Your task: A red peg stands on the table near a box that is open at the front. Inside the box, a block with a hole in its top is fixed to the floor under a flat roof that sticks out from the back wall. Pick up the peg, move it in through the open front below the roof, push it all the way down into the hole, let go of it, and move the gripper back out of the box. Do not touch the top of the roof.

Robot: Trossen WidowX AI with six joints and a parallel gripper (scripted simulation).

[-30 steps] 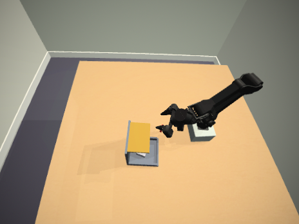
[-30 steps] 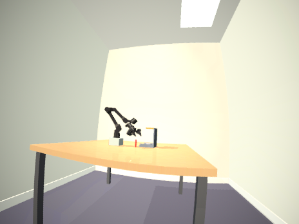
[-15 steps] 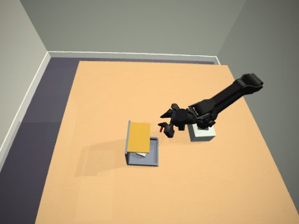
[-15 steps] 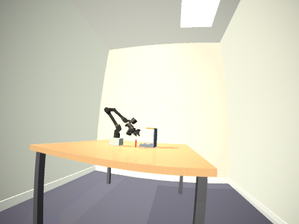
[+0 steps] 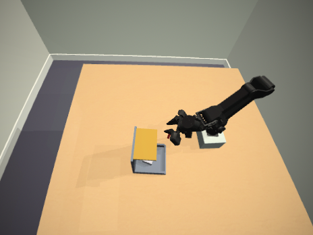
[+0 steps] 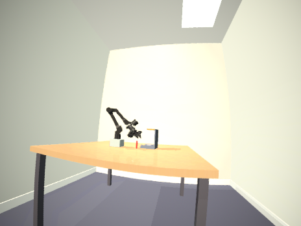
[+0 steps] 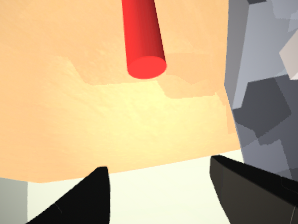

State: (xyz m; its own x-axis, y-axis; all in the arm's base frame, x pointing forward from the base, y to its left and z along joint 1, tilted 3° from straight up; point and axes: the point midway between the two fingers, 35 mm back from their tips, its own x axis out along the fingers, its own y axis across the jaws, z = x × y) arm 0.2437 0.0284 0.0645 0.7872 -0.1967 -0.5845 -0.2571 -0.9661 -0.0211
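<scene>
The red peg (image 5: pixel 168 136) (image 6: pixel 136 145) (image 7: pixel 144 40) stands upright on the table. My gripper (image 5: pixel 166 127) (image 6: pixel 140 134) (image 7: pixel 160 171) is partly open and empty, above the height of the peg's top. In the wrist view the peg's top end lies beyond the fingertips, between their lines. The grey-blue box (image 5: pixel 165 159) (image 6: pixel 156 139) (image 7: pixel 239 75) stands beside the peg. Its yellow roof (image 5: pixel 146 144) (image 6: pixel 151 129) sticks out from the tall back wall. A pale block (image 5: pixel 148 162) (image 7: pixel 291 55) shows partly inside; its hole is not visible.
The arm's pale base block (image 5: pixel 212 141) (image 6: pixel 117 143) stands on the table (image 5: pixel 202 189) (image 6: pixel 123 158), on the far side of the peg from the box. The box has a low rim around its floor and a tall back wall on the side away from the arm.
</scene>
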